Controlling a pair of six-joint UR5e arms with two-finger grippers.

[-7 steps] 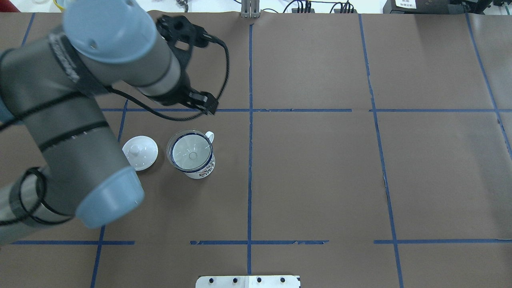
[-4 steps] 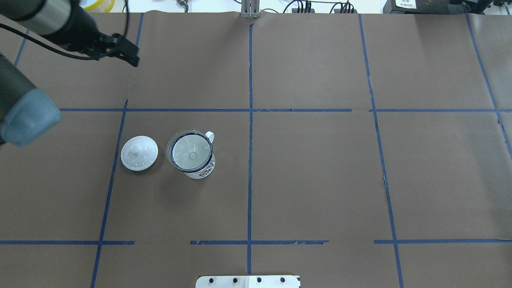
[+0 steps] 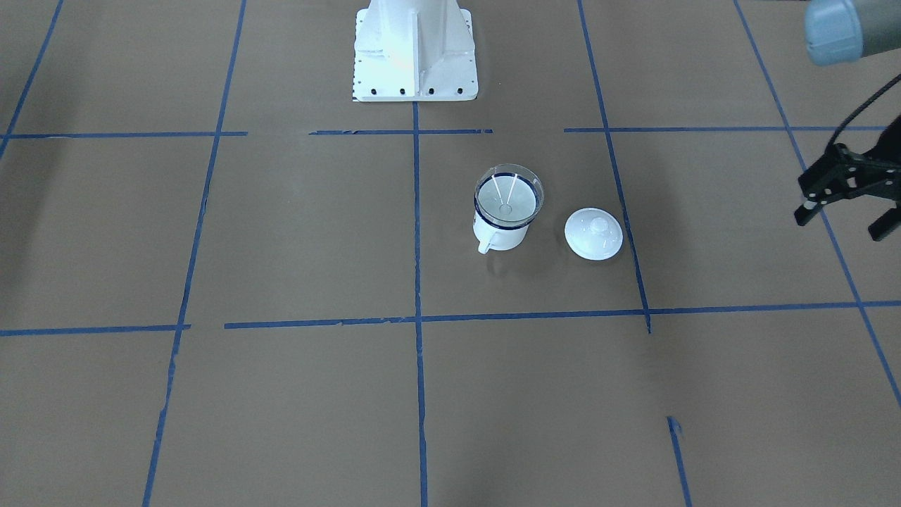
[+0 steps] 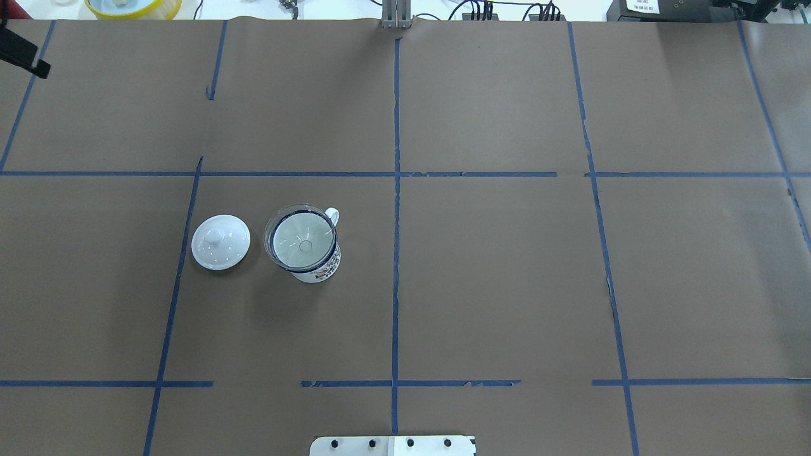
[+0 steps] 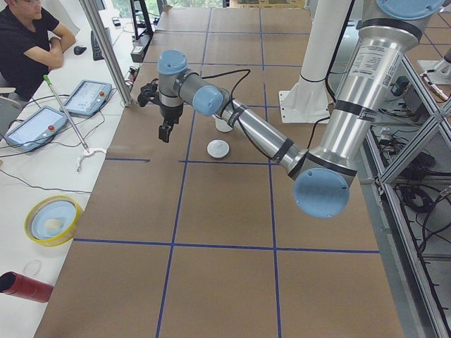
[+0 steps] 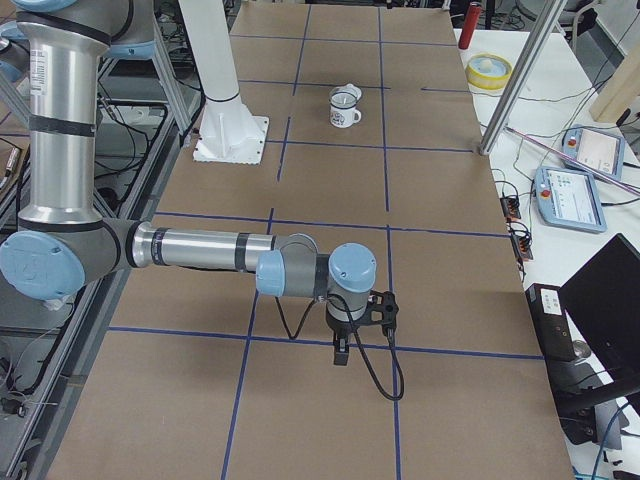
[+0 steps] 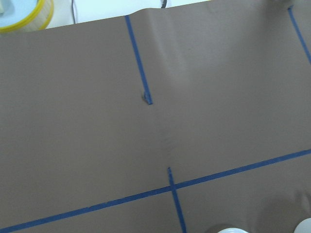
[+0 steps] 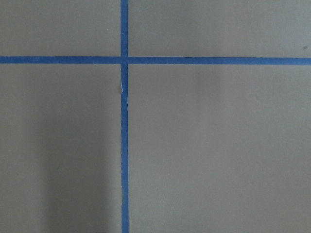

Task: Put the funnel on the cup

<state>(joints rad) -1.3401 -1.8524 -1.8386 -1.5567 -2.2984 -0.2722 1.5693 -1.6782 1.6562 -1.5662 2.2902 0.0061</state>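
Observation:
The clear funnel [image 4: 301, 237] sits in the mouth of the white, blue-rimmed cup [image 4: 321, 268], left of the table's centre; both also show in the front-facing view, funnel [image 3: 508, 197] on cup [image 3: 501, 236]. My left gripper [image 3: 841, 224] is open and empty, far off to the cup's side near the table's edge; only a black tip [image 4: 24, 56] shows overhead. My right gripper [image 6: 343, 345] hangs over bare paper at the other end of the table; it is open.
A round white knobbed lid [image 4: 221, 242] lies beside the cup on the left. A yellow-rimmed bowl [image 4: 132, 6] sits beyond the far left edge. The robot's white base [image 3: 414, 49] stands at the near edge. An operator [image 5: 28, 42] sits at the far side.
My left arm has swung away from above the cup toward the far left and has almost left the overhead view. Funnel, cup and lid have not moved.

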